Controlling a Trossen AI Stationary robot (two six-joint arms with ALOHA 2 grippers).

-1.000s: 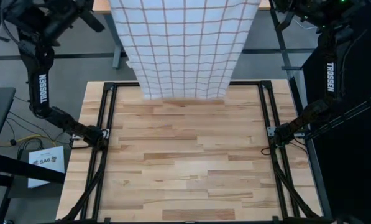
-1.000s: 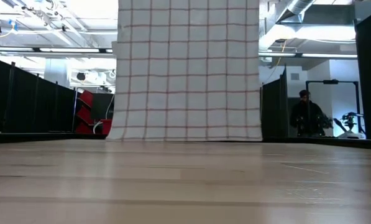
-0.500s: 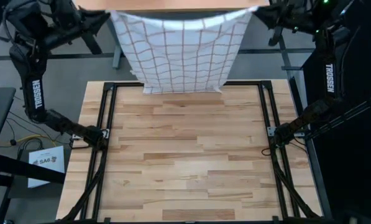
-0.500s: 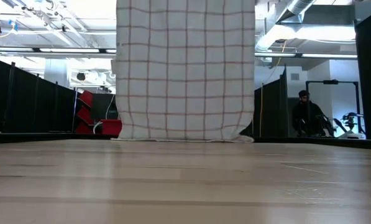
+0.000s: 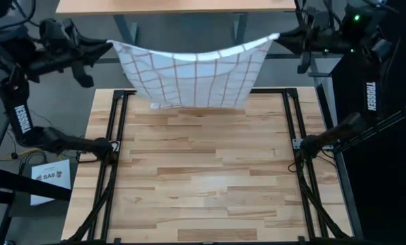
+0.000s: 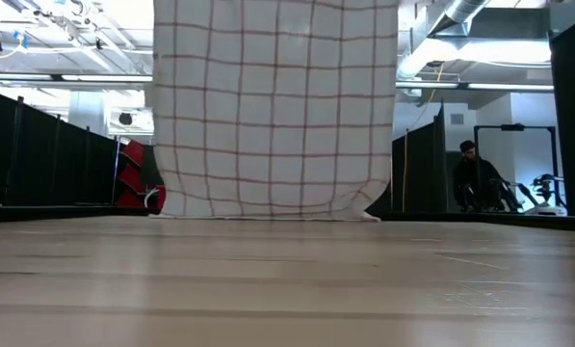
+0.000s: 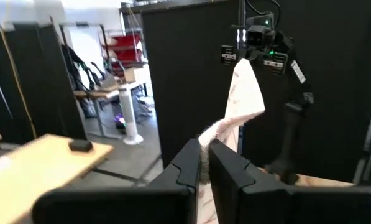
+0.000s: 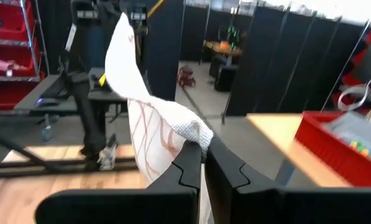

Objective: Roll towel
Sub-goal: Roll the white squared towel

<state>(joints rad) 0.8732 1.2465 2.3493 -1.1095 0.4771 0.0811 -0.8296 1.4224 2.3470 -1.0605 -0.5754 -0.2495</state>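
Overhead, the towel (image 5: 192,75) hung between the two arms at the far edge of the worktop (image 5: 203,184), its top edge sagging in the middle and its bottom hem touching the wood. The left end effector (image 5: 102,46) was clamped on one upper corner, the right end effector (image 5: 282,37) on the other; each wrist view showed cloth pinched between closed fingers. To lay the towel flat for rolling, both arms would probably do best to descend at an even pace while drawing toward the near side, keeping the top edge taut so the cloth spreads without creasing. "TROSSEN" was printed on both arms, and a sheet (image 5: 51,178) beside the worktop read "SA6".
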